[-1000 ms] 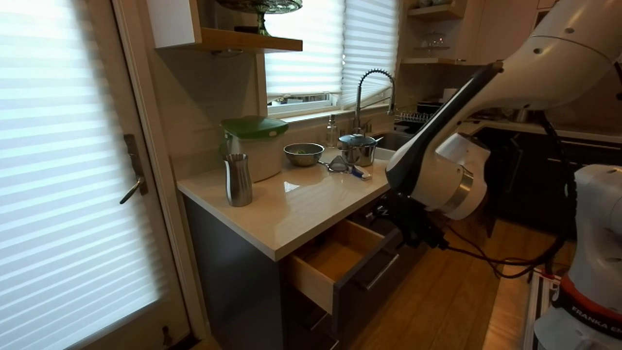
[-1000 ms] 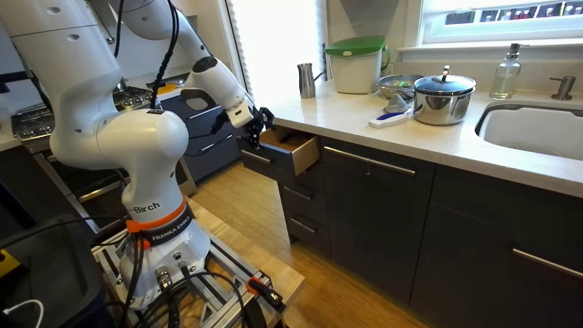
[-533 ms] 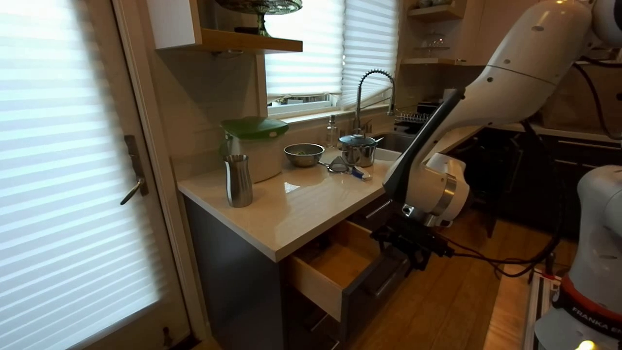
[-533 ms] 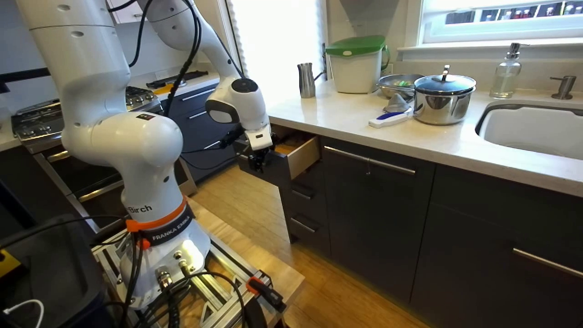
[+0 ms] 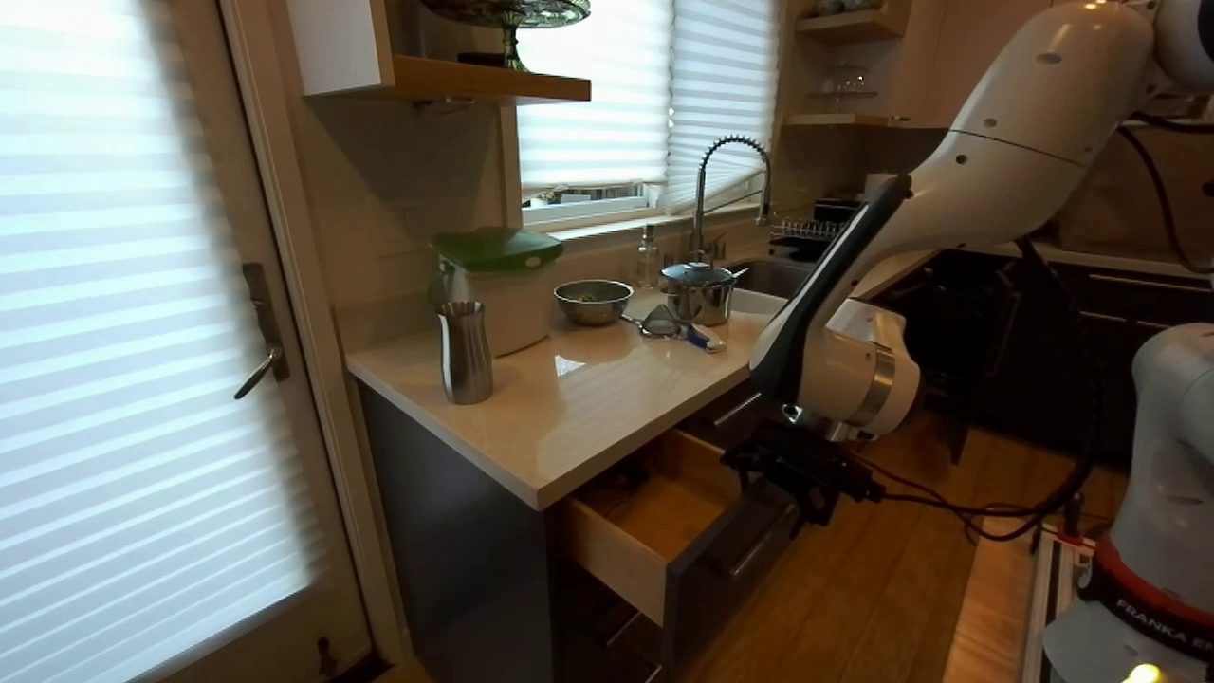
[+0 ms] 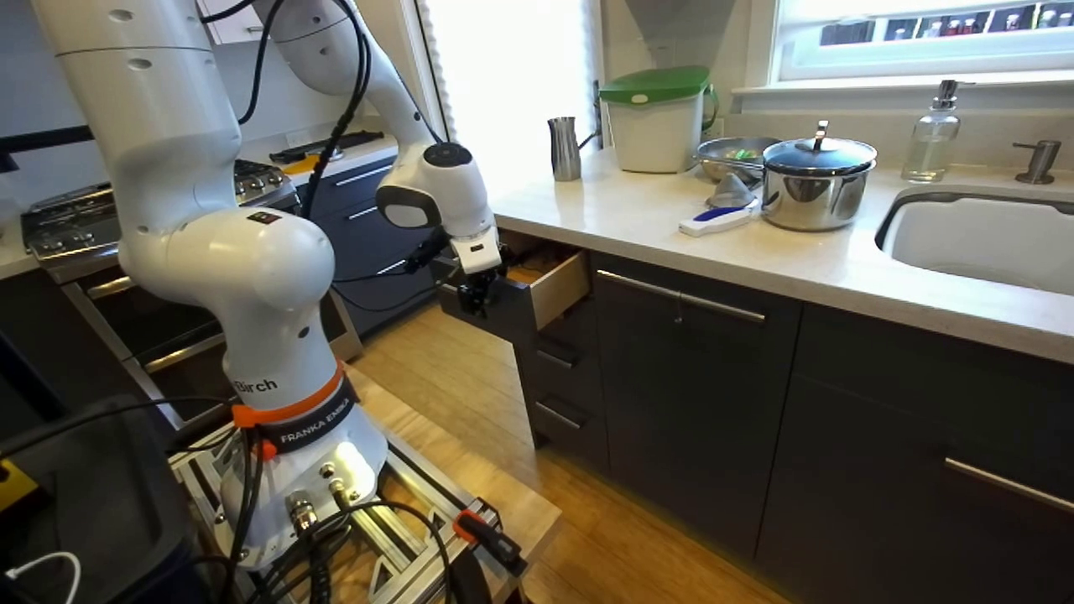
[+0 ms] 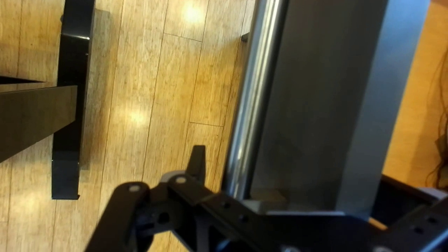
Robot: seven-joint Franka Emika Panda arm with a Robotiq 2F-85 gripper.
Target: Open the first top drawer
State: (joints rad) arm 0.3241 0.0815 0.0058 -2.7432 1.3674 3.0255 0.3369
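The top drawer (image 5: 707,593) is pulled out of the dark cabinet, with its light wood box showing. Its dark front also shows in an exterior view (image 6: 508,315) and in the wrist view (image 7: 311,105). The silver bar handle (image 7: 250,94) runs along the front, left of it in the wrist view. My gripper (image 5: 776,486) points down over the top edge of the front, near its far end. In the wrist view the gripper (image 7: 315,196) is open, one finger outside the handle, the other on the box side. The second fingertip is hidden.
The counter (image 5: 588,408) overhangs the drawer, carrying a metal cup (image 5: 465,351), a green-lidded bin (image 6: 659,122), a bowl (image 5: 593,302) and a pot (image 6: 818,184). Lower drawers (image 6: 558,411) sit below. Dark cables lie inside the drawer. The robot's base stands on a wooden platform (image 6: 503,503).
Over the last second my gripper has turned and come down over the drawer front. The drawer has come out slightly further. In the last half second almost nothing moved.
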